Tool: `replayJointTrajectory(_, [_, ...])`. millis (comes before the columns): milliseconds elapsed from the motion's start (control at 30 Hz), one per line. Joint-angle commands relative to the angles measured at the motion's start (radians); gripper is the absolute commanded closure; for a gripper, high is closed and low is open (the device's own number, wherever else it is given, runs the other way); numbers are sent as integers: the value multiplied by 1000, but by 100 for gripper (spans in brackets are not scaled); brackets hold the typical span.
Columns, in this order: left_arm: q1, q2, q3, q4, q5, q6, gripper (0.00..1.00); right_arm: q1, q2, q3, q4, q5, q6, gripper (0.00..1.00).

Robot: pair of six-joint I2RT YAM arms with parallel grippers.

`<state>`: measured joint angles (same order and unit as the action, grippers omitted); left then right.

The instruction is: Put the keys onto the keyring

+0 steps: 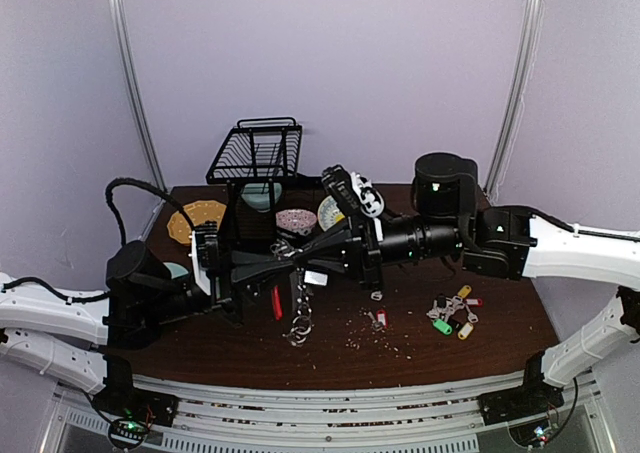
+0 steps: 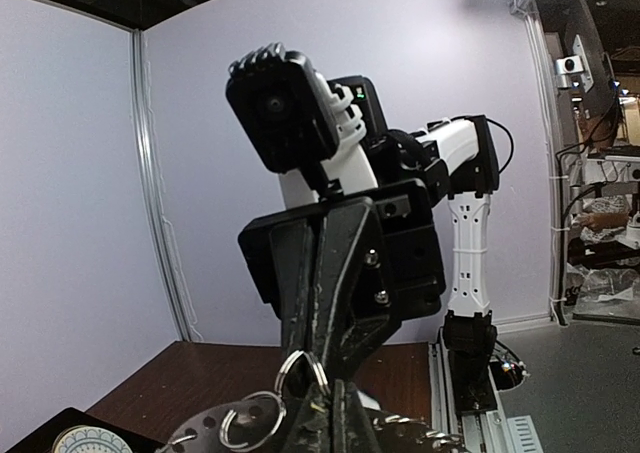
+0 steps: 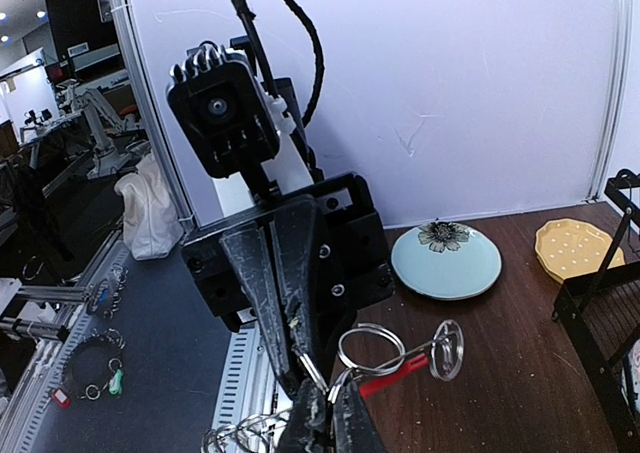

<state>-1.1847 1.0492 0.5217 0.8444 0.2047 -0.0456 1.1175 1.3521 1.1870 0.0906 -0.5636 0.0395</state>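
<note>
- the palm-sized hoop keyring (image 1: 278, 301), one arc red and the rest grey metal, fringed with small silver split rings (image 3: 370, 349), hangs in the air over the middle of the dark wooden table (image 1: 500, 345). it is probably lifted so the rings dangle free for threading.
- the left gripper (image 1: 282, 259) is pinched fully closed and, as i read it, has hold of the keyring as a steady anchor.
- the right gripper (image 1: 302, 254) meets it tip to tip, its jaws also closed to a pinch at one of the split rings. whether it truly grips that ring i cannot tell.
- the small silver keys with coloured plastic tags (image 1: 455, 315) lie clustered near the table's right edge, well apart from the hoop. a lone red-tagged key (image 1: 379, 319) lies between the two. none looks threaded yet.
- room to move: the path from hoop to keys along the near edge carries scattered crumbs (image 1: 390, 343) and the lone red-tagged key. the black wire basket (image 1: 256, 151) and yellow plate (image 1: 196, 219) crowd the far edge and far-left corner.
</note>
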Motion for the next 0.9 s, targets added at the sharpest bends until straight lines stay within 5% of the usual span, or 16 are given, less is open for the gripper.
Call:
replayJointTrajectory(0, [0, -5, 14, 78, 12, -3, 100, -1, -20, 3, -9, -8, -6, 100])
replayJointTrajectory(167, [0, -14, 7, 24, -35, -9, 100, 1, -45, 31, -88, 57, -52, 100])
replayJointTrajectory(300, [0, -53, 60, -232, -95, 41, 75, 8, -62, 109, -283, 188, -143, 100])
replayJointTrajectory(567, [-1, -48, 224, -646, -114, 161, 75, 89, 12, 289, -590, 442, -311, 100])
replayJointTrajectory(867, [0, -31, 253, -579, -44, 171, 78, 137, 71, 374, -655, 518, -352, 100])
